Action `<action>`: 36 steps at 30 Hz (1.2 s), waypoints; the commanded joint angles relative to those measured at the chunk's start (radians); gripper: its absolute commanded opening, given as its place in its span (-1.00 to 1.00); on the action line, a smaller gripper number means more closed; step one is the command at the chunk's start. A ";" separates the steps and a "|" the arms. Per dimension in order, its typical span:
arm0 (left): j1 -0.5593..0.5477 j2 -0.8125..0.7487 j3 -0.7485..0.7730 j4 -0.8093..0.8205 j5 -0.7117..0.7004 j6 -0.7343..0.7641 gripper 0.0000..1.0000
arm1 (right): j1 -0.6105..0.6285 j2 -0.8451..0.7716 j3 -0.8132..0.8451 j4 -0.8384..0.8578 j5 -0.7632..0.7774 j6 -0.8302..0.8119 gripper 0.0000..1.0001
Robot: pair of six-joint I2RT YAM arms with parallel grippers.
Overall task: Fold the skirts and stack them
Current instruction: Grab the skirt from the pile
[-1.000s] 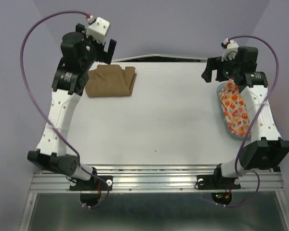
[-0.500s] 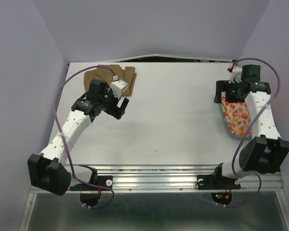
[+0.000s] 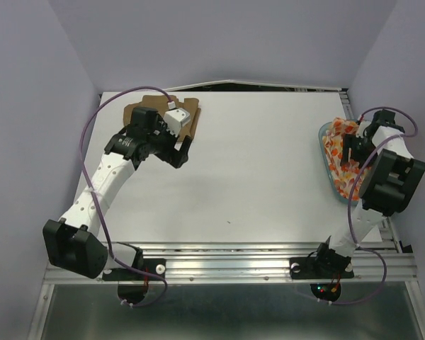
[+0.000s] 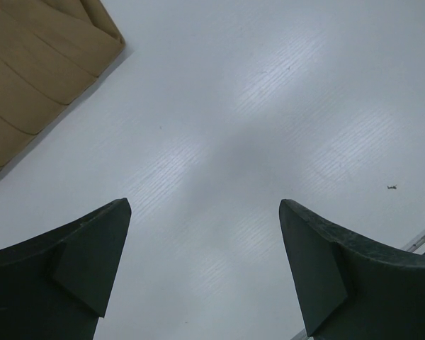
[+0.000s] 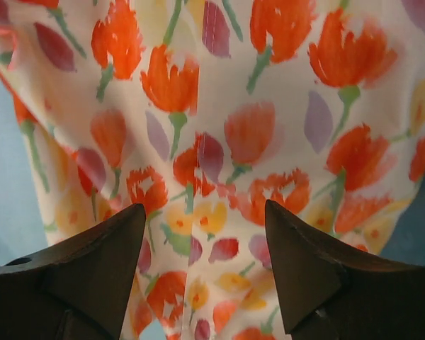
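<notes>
White laminate fills most of what my left wrist camera sees. The left gripper (image 4: 203, 205) hangs with its jaws spread wide and nothing between them, over the table (image 3: 269, 184) just on the near side of the tan skirt (image 4: 35, 64). I read that as a parked pose, close to the garment but off it, so the cloth is not disturbed.

On the other side, the right gripper (image 5: 203, 209) points down into the teal tub (image 3: 321, 145). Its jaws are likewise apart and gripping nothing, and the printed skirt (image 5: 219, 106) is directly ahead of the fingertips; whether they touch the cloth I cannot tell. That spread stance suits a pinch on a loose heap. I judge that to be the step in hand: getting the printed one out of the tub and onto the table for folding. It lies crumpled in the tub at the right edge, bunched up toward the far end.

Farther back, at the far left corner, the tan skirt rests flat as a tidy rectangle with layered edges showing. I take it as already folded and waiting as the base of the stack.

My count: two skirts, one tan and one printed, well apart and not yet stacked; one tub; two arms, each with one released gripper.
</notes>
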 commanded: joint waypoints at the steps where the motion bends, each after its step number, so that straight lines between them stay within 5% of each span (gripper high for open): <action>1: 0.000 0.021 0.062 -0.011 0.026 -0.021 0.97 | 0.003 0.054 0.075 0.090 0.009 -0.001 0.46; 5: 0.001 0.026 0.053 -0.004 0.017 -0.033 0.97 | 0.003 0.134 0.056 0.161 0.081 0.002 0.27; 9: 0.001 0.014 0.039 0.003 -0.002 -0.032 0.97 | 0.003 0.125 0.050 0.164 0.091 0.016 -0.13; 15: 0.001 -0.002 0.018 0.010 0.001 -0.030 0.97 | 0.003 0.010 0.070 0.129 0.076 0.016 -0.99; 28: 0.015 -0.019 0.025 0.033 -0.016 -0.043 0.97 | 0.003 -0.142 0.409 -0.032 -0.010 0.004 -0.99; 36: 0.116 -0.029 0.082 0.024 0.064 -0.035 0.97 | 0.003 -0.171 0.714 -0.147 -0.404 0.069 -0.99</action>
